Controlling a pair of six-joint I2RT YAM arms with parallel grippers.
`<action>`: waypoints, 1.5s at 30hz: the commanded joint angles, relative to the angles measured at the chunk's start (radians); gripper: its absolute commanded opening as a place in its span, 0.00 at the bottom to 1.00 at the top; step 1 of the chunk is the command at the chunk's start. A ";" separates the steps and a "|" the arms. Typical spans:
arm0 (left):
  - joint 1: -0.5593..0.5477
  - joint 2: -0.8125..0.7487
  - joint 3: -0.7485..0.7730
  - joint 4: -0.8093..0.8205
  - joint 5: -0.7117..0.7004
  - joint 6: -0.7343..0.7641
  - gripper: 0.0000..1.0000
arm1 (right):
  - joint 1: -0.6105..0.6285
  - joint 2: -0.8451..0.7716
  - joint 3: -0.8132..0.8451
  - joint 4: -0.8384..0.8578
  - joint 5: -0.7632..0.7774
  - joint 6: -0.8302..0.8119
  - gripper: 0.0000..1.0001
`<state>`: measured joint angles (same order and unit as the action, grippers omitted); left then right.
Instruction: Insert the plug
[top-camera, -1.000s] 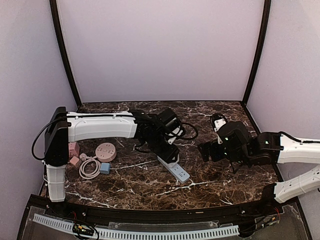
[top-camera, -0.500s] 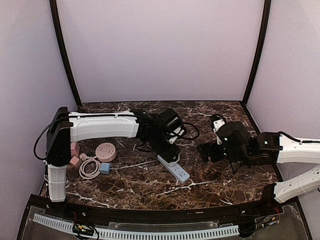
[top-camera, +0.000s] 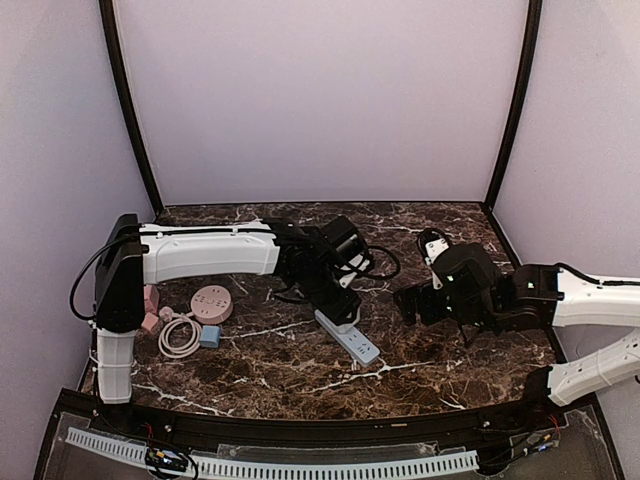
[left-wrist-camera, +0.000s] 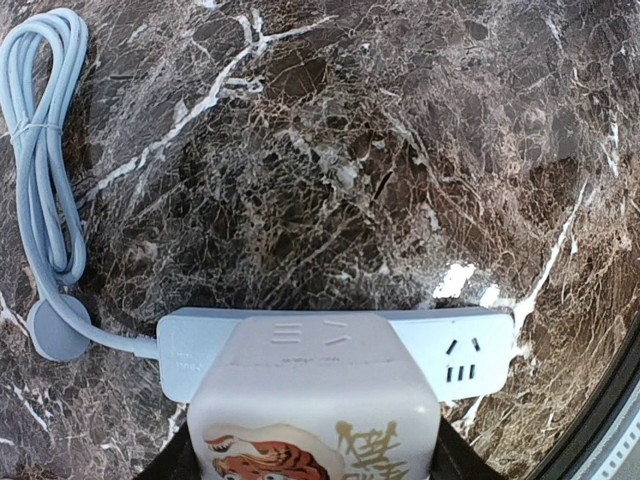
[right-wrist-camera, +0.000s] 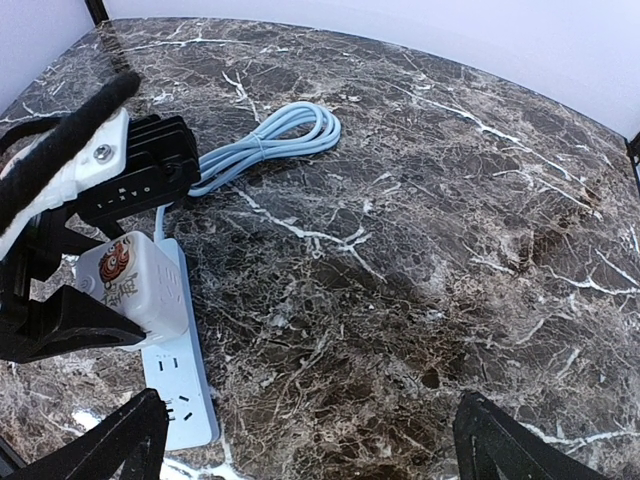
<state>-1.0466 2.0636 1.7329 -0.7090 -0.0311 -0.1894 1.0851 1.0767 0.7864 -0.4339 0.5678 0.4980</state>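
Left wrist: plug (left-wrist-camera: 315, 400) between fingers (left-wrist-camera: 172, 466)

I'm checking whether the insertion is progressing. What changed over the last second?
Very little. The left arm's elbow crept slightly right; the left claw, shut on the tiger-print plug cube, stays over the power strip. The right claw stays open, off to the side. The strip and blue cable did not move.
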 joint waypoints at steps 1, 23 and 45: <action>-0.004 0.009 0.011 -0.061 0.001 0.012 0.01 | 0.000 0.006 -0.014 0.025 -0.006 -0.006 0.99; -0.010 0.007 0.004 -0.078 0.054 -0.006 0.01 | 0.001 0.021 -0.013 0.025 -0.005 -0.007 0.99; -0.020 0.036 0.039 -0.117 0.046 0.007 0.01 | 0.000 0.035 -0.012 0.025 -0.012 -0.011 0.99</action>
<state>-1.0538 2.0789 1.7519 -0.7528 0.0002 -0.1898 1.0855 1.0992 0.7864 -0.4328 0.5606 0.4911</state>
